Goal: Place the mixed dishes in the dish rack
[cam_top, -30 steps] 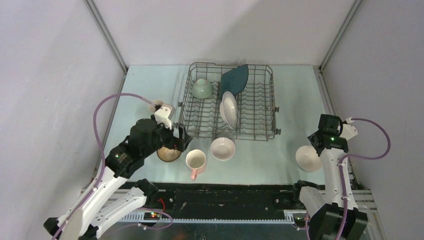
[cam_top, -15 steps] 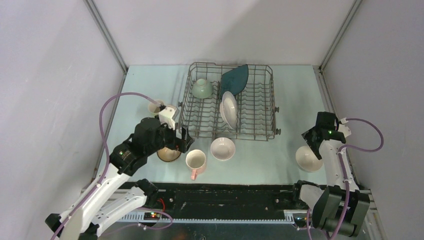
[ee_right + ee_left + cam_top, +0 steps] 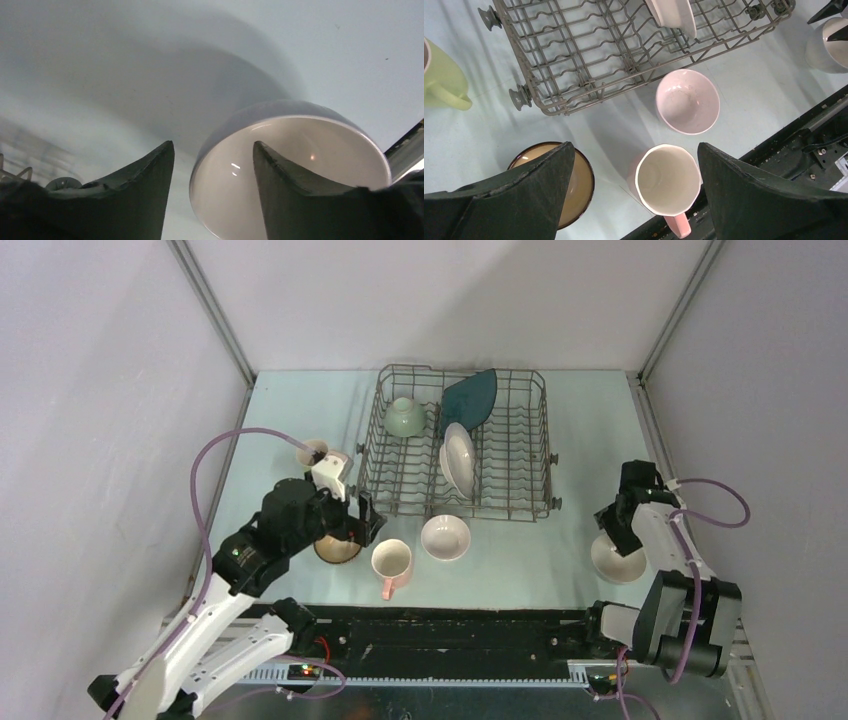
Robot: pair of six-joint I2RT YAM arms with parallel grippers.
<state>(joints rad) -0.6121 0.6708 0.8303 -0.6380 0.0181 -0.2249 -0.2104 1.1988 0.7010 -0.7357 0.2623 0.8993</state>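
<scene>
white bowl [image 3: 310,170] rim now lies between the parted jaws of the right gripper [image 3: 212,146] after its descent, ready for pinching; left gripper [image 3: 634,150] hangs spread, empty.

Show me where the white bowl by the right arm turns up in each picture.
Top external: white bowl low on the right side.
Left wrist: top right corner, cut by the edge.
Right wrist: centre to lower right, large.
Shared landmark: the dish rack, left of it in the top external and left wrist views; not clear in the right wrist view.
</scene>
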